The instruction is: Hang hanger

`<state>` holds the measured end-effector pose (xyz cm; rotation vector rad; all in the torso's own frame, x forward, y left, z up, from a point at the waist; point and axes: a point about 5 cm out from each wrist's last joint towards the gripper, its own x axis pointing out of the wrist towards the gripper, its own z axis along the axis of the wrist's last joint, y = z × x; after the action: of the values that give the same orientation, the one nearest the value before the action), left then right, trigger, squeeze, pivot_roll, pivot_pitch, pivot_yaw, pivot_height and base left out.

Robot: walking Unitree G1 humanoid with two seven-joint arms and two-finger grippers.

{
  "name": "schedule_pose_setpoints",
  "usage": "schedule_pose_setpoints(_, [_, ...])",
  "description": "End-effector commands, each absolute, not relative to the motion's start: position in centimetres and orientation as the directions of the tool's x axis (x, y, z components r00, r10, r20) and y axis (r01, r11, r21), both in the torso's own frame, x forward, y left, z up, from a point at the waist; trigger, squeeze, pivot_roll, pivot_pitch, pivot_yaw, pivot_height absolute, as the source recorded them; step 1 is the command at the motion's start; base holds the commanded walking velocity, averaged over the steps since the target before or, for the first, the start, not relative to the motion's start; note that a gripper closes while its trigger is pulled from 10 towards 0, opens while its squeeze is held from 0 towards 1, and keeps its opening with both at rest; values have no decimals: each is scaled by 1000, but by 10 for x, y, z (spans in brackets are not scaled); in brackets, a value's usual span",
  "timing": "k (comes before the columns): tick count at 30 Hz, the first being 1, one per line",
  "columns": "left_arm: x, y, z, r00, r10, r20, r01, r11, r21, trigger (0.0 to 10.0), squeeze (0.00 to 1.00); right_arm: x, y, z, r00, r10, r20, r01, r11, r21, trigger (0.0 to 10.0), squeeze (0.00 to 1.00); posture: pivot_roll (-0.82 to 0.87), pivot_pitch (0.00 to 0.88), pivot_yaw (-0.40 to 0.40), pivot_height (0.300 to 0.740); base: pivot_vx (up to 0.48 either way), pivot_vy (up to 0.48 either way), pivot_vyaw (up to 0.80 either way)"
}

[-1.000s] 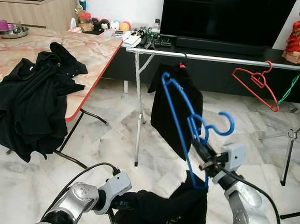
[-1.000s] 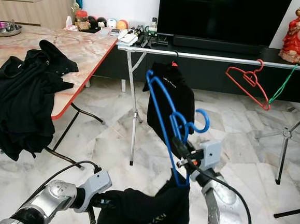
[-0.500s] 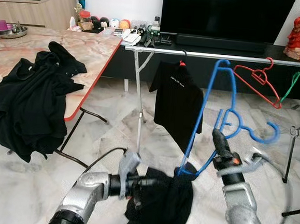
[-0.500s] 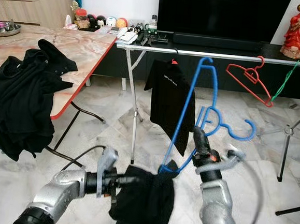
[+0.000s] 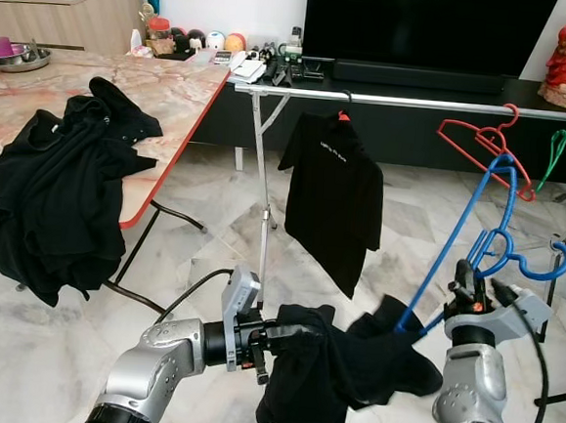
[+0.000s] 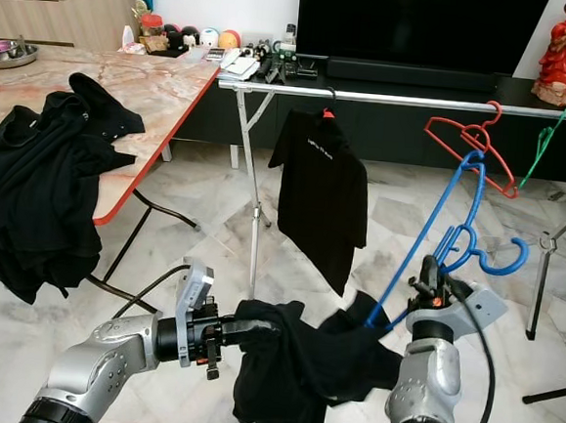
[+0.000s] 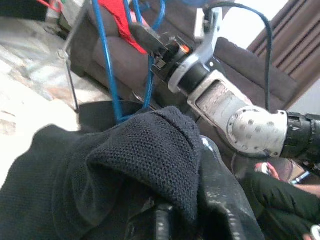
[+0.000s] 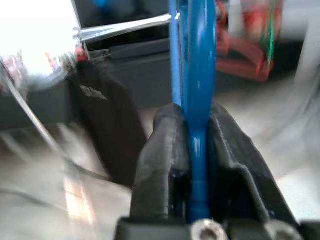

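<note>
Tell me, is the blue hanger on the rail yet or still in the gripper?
Not on the rail. The right gripper clamps the blue hanger below the rail, black garment trailing from it.

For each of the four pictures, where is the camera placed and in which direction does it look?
Left and right eye views: on the head, looking forward and down at the rail; both arms show.
Left wrist view: on the left wrist, looking along the left gripper over the black garment at the right arm.
Right wrist view: on the right wrist, looking along the right gripper up the blue hanger.
Shared: the blue hanger and the hanging black shirt.
</note>
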<state>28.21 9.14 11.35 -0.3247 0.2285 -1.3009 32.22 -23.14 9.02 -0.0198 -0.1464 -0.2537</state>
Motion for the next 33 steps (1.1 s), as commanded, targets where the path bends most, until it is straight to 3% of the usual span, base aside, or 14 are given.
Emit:
schedule_pose_setpoints(1, [279,92,115,237,-972,5,912,220,-347,0,0,324,-232,105,935,-248,254,322,894,-312,10000,0,30,36,1,740,0,0,0])
schedule_pose_setpoints(4, [277,93,112,245,-969,-11,905,233,-355,0,0,328,-235,93,960,-252,119,271,946,-177,10000,0,28,36,2,740,0,0,0])
schedule_pose_setpoints(5, [277,92,113,244,-970,-9,905,231,-358,0,0,330,-228,73,972,-231,-46,235,952,198,10000,0,25,35,1,740,0,0,0])
schedule_pose_setpoints(6, [277,91,113,244,-970,-12,905,232,-358,0,0,331,-218,61,974,-182,-137,225,861,456,10000,0,30,35,-1,740,0,0,0])
schedule_pose_setpoints(8, [277,91,113,244,-970,-16,904,234,-357,0,0,330,-207,46,963,-105,-248,237,772,590,10000,0,24,33,-2,740,0,0,0])
schedule_pose_setpoints(12, [276,90,112,243,-970,-18,904,233,-359,0,0,328,-209,50,967,-148,-207,228,868,441,10000,0,28,33,-3,740,0,0,0])
schedule_pose_setpoints(16, [276,91,111,247,-969,-26,903,240,-356,0,0,327,-233,105,910,-346,227,339,938,70,10000,0,33,36,-2,740,0,0,0])
schedule_pose_setpoints(18, [276,91,112,247,-969,-26,903,240,-357,0,0,326,-235,122,878,-319,356,369,926,-80,10000,0,28,37,0,740,0,0,0])
schedule_pose_setpoints(20, [276,92,111,249,-968,-29,902,243,-357,0,0,328,-233,137,870,-250,424,309,948,-76,10000,0,27,37,1,740,0,0,0])
schedule_pose_setpoints(25, [277,92,112,251,-968,-26,901,243,-358,0,0,340,-215,107,977,-123,172,85,973,214,10000,0,18,33,2,740,0,0,0])
schedule_pose_setpoints(26, [277,92,112,251,-968,-26,901,243,-358,0,0,340,-215,107,977,-123,172,85,973,214,10000,0,18,33,2,740,0,0,0])
schedule_pose_setpoints(28, [276,90,110,244,-969,-31,902,239,-359,0,0,327,-200,52,982,-77,-171,113,971,212,10000,0,22,33,-1,740,0,0,0])
schedule_pose_setpoints(31, [276,90,110,244,-969,-38,902,242,-358,0,0,311,-192,24,948,-54,-314,118,975,188,10000,0,27,36,-1,740,0,0,0])
schedule_pose_setpoints(33, [276,91,110,246,-969,-38,902,243,-358,0,0,312,-193,28,960,-69,-272,129,970,208,10000,0,27,36,-1,740,0,0,0])
